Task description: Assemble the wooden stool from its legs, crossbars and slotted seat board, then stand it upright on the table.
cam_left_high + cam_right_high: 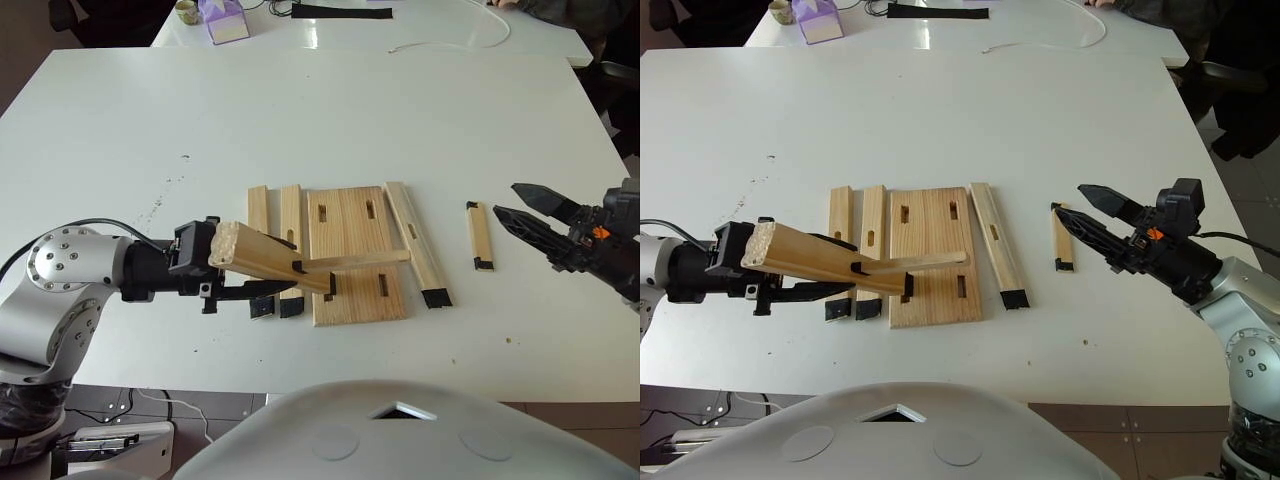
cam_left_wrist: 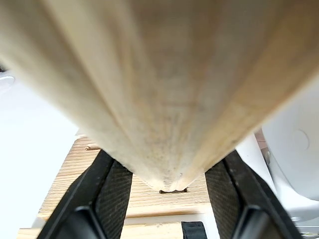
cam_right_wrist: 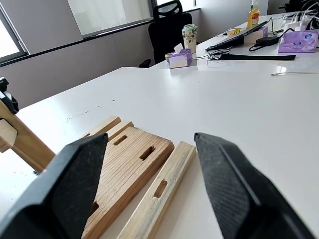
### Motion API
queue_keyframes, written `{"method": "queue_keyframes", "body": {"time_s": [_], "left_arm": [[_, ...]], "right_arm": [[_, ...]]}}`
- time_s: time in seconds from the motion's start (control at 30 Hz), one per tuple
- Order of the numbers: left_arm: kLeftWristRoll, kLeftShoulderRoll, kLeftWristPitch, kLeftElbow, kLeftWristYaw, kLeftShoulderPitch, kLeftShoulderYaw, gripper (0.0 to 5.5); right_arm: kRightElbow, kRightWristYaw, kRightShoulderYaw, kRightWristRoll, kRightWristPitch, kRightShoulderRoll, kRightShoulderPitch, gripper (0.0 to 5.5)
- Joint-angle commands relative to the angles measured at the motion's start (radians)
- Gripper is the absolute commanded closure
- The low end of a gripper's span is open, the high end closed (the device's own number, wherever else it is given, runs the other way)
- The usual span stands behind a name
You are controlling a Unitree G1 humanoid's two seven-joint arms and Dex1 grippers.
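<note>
My left gripper (image 1: 255, 288) is shut on a wooden leg (image 1: 265, 258), held tilted above the table at the left of the slotted seat board (image 1: 352, 215). A thin crossbar (image 1: 370, 260) sticks out of that leg over the board. In the left wrist view the leg (image 2: 159, 84) runs between the black fingers (image 2: 112, 194). Two legs (image 1: 259, 212) (image 1: 291, 212) lie flat left of the board and one leg (image 1: 415, 240) lies right of it. A short crossbar (image 1: 480, 236) lies further right. My right gripper (image 1: 506, 199) hovers open just right of that crossbar, holding nothing.
The white table (image 1: 150, 130) has wide free room at the back and left. A second table behind carries a purple box (image 1: 225, 20), a cup (image 1: 186, 11), a black strip (image 1: 340, 12) and a white cable (image 1: 450, 42). A black chair (image 3: 167, 25) stands beyond.
</note>
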Motion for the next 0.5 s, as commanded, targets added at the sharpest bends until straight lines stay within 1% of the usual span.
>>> {"method": "queue_keyframes", "body": {"time_s": [0.03,0.27,0.5], "left_arm": [[-0.018,0.028,0.044,-0.019,0.004,-0.013,0.014,3.46],[-0.059,0.048,0.084,-0.054,-0.021,0.015,0.054,3.46],[-0.002,0.027,0.055,-0.009,-0.010,0.008,0.031,3.46]], "right_arm": [[-0.024,-0.016,-0.007,-0.006,-0.012,0.013,0.019,2.33],[-0.043,-0.027,-0.011,-0.007,-0.022,0.029,0.047,2.33],[-0.038,-0.031,0.002,-0.011,-0.025,0.028,0.040,2.33]]}}
